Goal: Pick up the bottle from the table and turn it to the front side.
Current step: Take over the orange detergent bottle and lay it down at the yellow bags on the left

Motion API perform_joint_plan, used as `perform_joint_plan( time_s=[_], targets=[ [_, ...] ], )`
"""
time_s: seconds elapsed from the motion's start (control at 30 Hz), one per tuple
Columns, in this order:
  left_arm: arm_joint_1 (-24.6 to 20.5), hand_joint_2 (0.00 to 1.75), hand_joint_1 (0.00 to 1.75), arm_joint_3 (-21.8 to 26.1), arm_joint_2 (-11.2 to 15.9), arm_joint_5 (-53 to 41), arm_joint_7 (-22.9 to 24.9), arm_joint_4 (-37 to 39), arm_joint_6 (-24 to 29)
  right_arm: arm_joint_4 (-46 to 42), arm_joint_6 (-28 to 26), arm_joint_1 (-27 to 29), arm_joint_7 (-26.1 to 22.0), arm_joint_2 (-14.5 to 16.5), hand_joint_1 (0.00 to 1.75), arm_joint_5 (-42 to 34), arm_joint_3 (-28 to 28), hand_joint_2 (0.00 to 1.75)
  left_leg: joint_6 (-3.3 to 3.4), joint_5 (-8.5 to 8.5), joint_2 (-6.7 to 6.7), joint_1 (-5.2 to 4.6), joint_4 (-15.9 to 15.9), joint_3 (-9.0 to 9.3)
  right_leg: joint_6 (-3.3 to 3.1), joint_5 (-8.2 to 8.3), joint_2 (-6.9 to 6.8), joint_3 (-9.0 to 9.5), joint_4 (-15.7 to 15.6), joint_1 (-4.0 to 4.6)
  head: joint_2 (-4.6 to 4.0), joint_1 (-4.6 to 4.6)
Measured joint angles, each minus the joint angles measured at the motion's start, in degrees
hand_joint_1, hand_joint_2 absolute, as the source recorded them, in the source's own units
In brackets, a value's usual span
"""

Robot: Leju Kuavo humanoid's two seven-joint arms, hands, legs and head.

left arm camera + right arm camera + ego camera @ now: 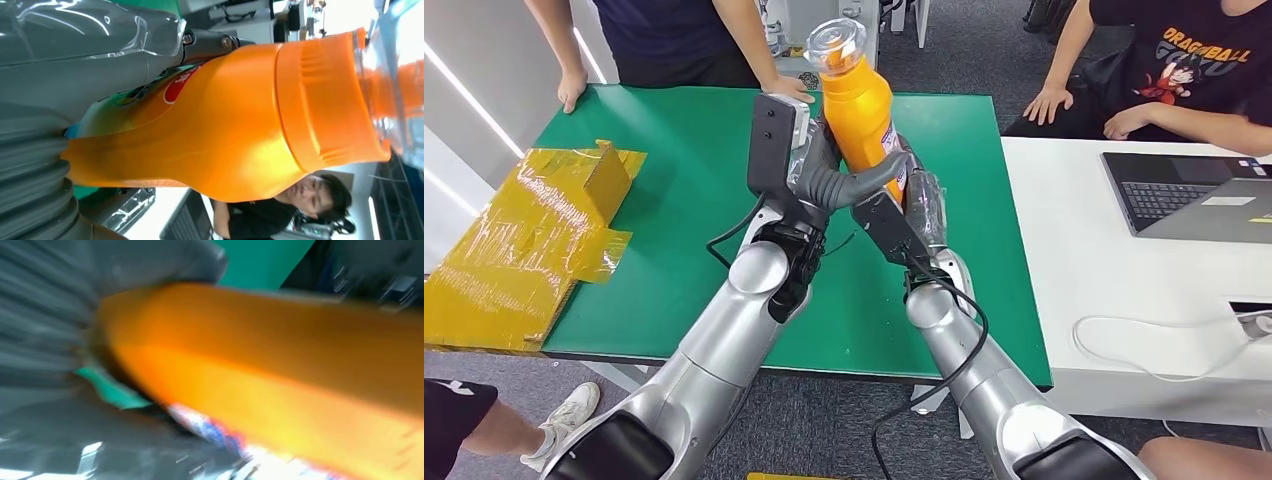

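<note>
An orange bottle (859, 110) with a clear cap (836, 42) is lifted above the green table (674, 200), cap up and leaning a little left. My left hand (829, 180) grips its lower body, the thumb lying across the front. My right hand (919, 195) holds the bottle from the other side, at its label edge. In the left wrist view the bottle (225, 130) lies against my left hand (40, 100), with a red label patch near the fingers. The right wrist view is blurred; the bottle (280, 370) runs through my right hand (50, 315).
A yellow taped cardboard box (524, 240) lies on the table's left end. One person's hands (789, 88) (572, 90) rest on the far edge. To the right a white table (1084, 260) carries a laptop (1184, 195) and a cable; another person sits behind it.
</note>
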Motion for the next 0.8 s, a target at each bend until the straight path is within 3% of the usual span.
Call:
perform_joint_plan(
  time_s=[0.27,0.3,0.43,0.47,0.8],
  targets=[
    [-1.2,1.75,0.00,-0.1,0.2,-5.7,-0.1,2.8,2.2,0.8,-0.3,0.0,0.1,0.0,1.75,0.5,0.0,1.75,0.00,0.00,0.00,0.00,0.0,0.00,0.00,0.00,0.00,0.00,0.0,0.00,0.00,0.00],
    [-1.2,1.75,0.07,-0.1,0.2,-6.3,0.1,3.0,2.4,0.9,-0.3,0.0,0.2,0.0,1.75,0.5,0.0,1.75,0.00,0.00,0.00,0.00,0.0,0.00,0.00,0.00,0.00,0.00,0.0,0.00,0.00,-0.01],
    [-1.4,1.75,1.61,-0.1,0.5,-7.6,0.7,3.6,2.9,1.2,-0.3,0.0,0.2,0.0,1.75,0.6,0.0,1.75,0.00,0.00,0.00,0.00,0.0,0.00,0.00,0.00,0.00,0.00,0.0,0.00,0.00,0.00],
    [-1.4,1.75,1.69,0.0,0.6,-7.8,0.9,3.7,3.1,1.3,-0.2,0.1,0.1,0.0,1.75,0.6,0.0,1.75,0.00,0.00,0.00,0.00,0.0,0.00,0.00,0.00,0.00,0.00,0.0,0.00,0.00,0.00],
    [-1.1,1.75,1.71,1.0,1.4,-10.0,1.8,3.8,3.1,1.0,-0.6,1.6,-0.8,0.0,1.75,1.0,0.0,1.75,0.00,0.00,0.00,0.00,0.0,0.00,0.00,0.00,0.01,0.00,0.0,0.00,0.00,0.00]
  ],
)
